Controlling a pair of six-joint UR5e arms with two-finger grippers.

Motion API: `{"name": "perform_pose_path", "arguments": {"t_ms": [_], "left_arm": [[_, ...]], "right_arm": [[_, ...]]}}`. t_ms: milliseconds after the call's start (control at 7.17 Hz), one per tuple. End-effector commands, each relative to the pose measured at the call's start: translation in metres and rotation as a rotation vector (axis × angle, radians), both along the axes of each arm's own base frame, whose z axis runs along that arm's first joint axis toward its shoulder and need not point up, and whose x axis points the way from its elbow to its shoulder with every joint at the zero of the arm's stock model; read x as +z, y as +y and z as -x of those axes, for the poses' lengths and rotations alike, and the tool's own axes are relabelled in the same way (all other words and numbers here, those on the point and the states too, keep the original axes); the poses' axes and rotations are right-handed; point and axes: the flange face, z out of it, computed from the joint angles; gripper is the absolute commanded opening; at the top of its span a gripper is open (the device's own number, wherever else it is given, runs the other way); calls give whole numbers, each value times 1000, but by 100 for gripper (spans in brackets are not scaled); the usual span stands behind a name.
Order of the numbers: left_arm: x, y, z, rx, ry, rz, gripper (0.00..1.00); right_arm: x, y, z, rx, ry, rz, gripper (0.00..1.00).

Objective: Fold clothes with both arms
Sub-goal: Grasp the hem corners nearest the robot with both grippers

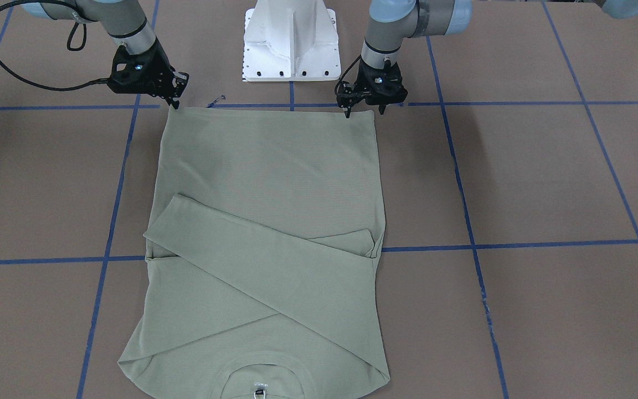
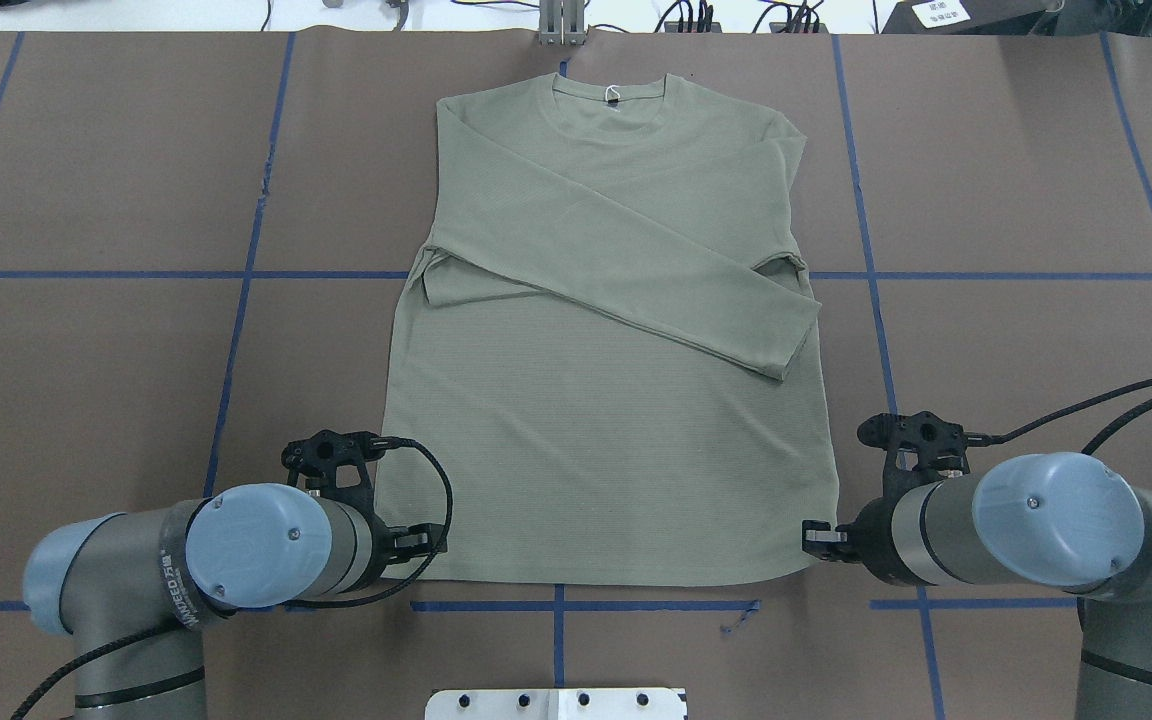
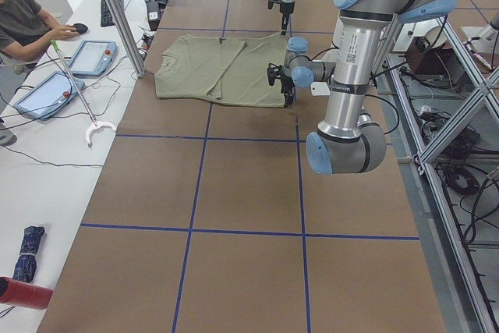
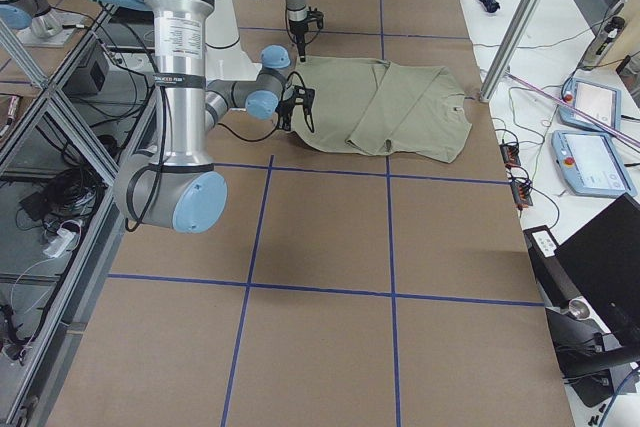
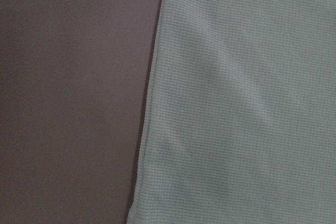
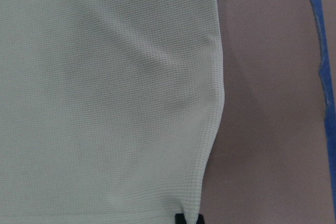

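**Flanking the hem: two grippers at the near corners of a flat shirt**

Starting at the left side of the overhead view, the left arm lies along the robot's edge of the table. The left gripper points down at the hem corner on that side. Its two fingertips stand apart, one over the cloth and one just outside the shirt's side edge (its wrist camera shows only ribbed fabric beside brown paper, and no fingers).

The pale sage-green shirt lies flat in the middle of the table. Its round neck is toward the far edge, and its hem is toward the robot's edge, just short of a blue tape line. Both sleeves are folded in and cross over the chest. A white tag sits at the neckline.

On the right, the right arm reaches in from the table's right-hand side, and the right gripper is at the other hem corner. Its wrist view shows a black fingertip right at that corner. Its jaws are together.
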Motion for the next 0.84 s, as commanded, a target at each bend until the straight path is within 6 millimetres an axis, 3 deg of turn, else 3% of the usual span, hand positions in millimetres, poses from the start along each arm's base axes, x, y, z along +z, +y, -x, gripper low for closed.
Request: {"name": "perform_pose_path", "arguments": {"t_ms": [0, 279, 697], "left_arm": [[8, -1, -4, -1, -18, 3, 87], [10, -1, -5, -1, -24, 4, 73], [15, -1, -3, -1, -32, 6, 27]], "right_arm": [[0, -1, -1, 1, 0, 1, 0], [0, -1, -1, 1, 0, 1, 0], [-3, -2, -3, 4, -6, -1, 0]]}}
